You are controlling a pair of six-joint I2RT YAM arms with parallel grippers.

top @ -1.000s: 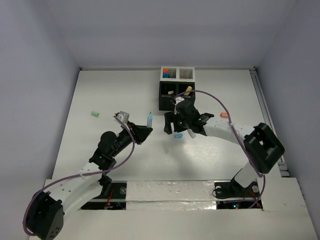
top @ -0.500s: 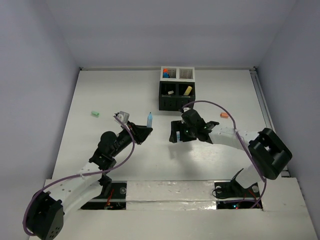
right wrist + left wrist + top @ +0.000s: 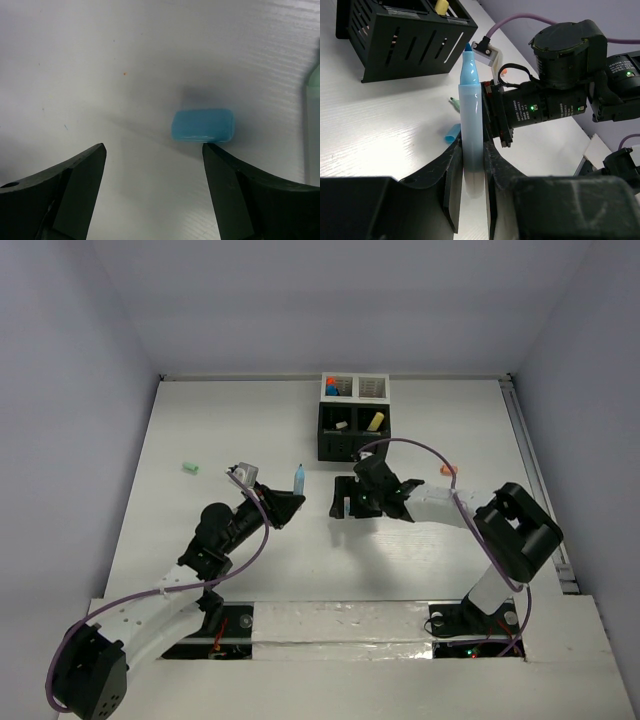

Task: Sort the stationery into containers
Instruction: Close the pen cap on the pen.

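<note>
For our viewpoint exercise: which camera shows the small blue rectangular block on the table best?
Right wrist: the small blue rectangular block lies whole and close. Left wrist shows only part of it; the top view does not show it.

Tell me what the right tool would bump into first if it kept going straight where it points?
Probably the small blue piece lying on the white table. The open right tool points down at it, and the piece sits ahead, off-centre within its opening. How far off it is remains unclear.

The left arm [image 3: 150, 615] and right arm [image 3: 440, 502] are showing white links and black joints; purple cables [image 3: 405, 441] are running along them, green lights [image 3: 531, 107] glowing
</note>
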